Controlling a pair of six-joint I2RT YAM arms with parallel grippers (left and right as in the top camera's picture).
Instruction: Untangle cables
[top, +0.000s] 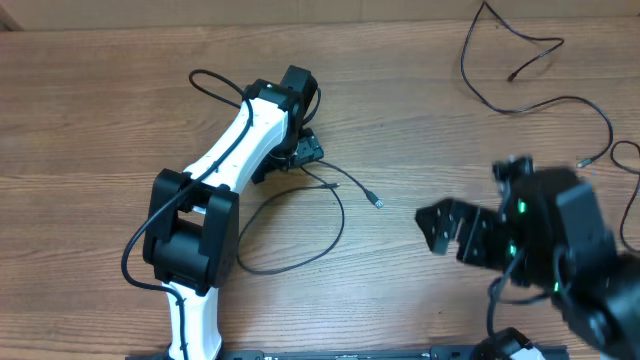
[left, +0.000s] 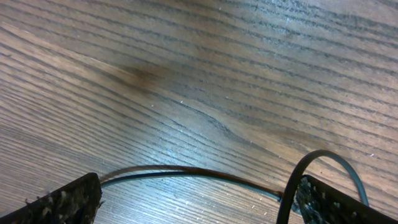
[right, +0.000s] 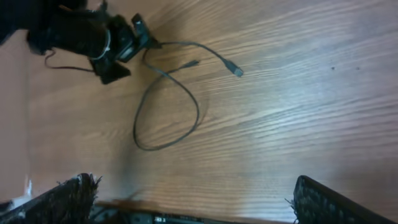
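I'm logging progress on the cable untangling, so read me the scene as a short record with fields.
left gripper: open, low over the table, thin strand lying between its jaws
right gripper: open, nothing between its jaws
looped cable: mid-table by the left gripper, plug tip lying free
second cable: far right of the table, apart from the looped one

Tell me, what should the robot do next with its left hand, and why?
Probably close the left hand on the cable. The hand is open and low over the table, and that cable runs right across the gap between its fingers, so a gentle pinch should catch it.
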